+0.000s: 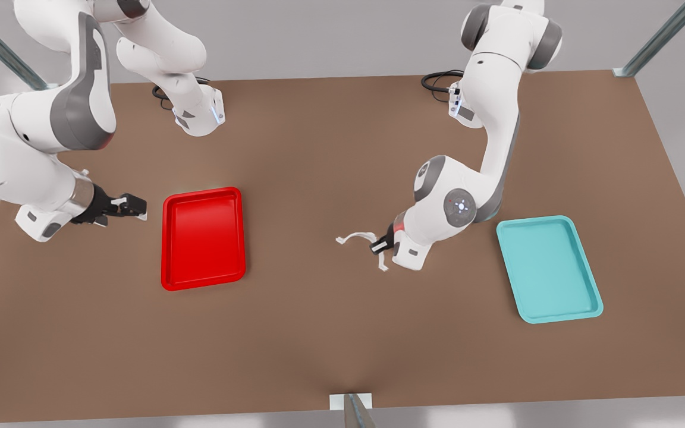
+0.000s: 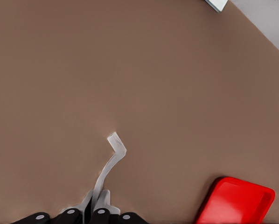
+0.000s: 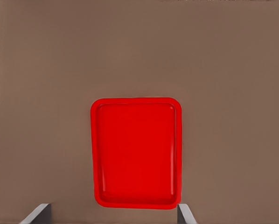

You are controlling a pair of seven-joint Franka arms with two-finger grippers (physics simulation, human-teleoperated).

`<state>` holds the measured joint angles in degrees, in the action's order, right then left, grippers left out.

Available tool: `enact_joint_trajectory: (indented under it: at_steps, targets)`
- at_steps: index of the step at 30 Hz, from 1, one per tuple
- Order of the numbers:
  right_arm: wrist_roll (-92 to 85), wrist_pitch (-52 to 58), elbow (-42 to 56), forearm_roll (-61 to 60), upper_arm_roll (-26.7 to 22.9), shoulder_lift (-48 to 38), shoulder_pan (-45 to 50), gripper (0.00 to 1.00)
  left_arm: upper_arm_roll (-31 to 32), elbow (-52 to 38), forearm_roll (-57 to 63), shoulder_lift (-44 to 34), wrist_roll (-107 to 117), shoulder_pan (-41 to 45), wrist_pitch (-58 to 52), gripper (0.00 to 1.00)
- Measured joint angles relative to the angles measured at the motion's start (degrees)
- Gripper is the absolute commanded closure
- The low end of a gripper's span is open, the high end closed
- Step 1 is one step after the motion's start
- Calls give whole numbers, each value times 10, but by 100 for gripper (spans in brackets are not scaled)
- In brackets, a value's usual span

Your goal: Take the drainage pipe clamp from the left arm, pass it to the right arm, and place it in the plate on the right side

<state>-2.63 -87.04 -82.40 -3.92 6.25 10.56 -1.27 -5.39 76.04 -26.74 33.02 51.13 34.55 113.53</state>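
White clamp [image 1: 355,238] is pinched in the closed left gripper [image 1: 380,244]; handover is next, calling for the open, empty right gripper [image 1: 135,207], waiting beside the red plate [image 1: 203,238], to be met.

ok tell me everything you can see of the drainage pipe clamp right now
The drainage pipe clamp is a thin white arched strap, plastic by its look, with a flat tab at each end. The left gripper is shut on its middle; the two ends stick out from the fingers over the brown table, one of them toward the red plate. It is between the red plate and the teal tray, inside neither. Whether it touches the table cannot be told.
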Motion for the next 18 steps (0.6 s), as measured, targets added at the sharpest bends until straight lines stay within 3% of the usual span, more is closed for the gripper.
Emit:
enact_joint_trajectory:
  at_steps: [6,18]
  targets:
    - [6,-33,35,-23,38,54,9,0,3,-9,-4,1,141,46,10,79]
    - [77,-79,57,-31,55,71,123,0,4,-8,5,18,314,70,30,79]
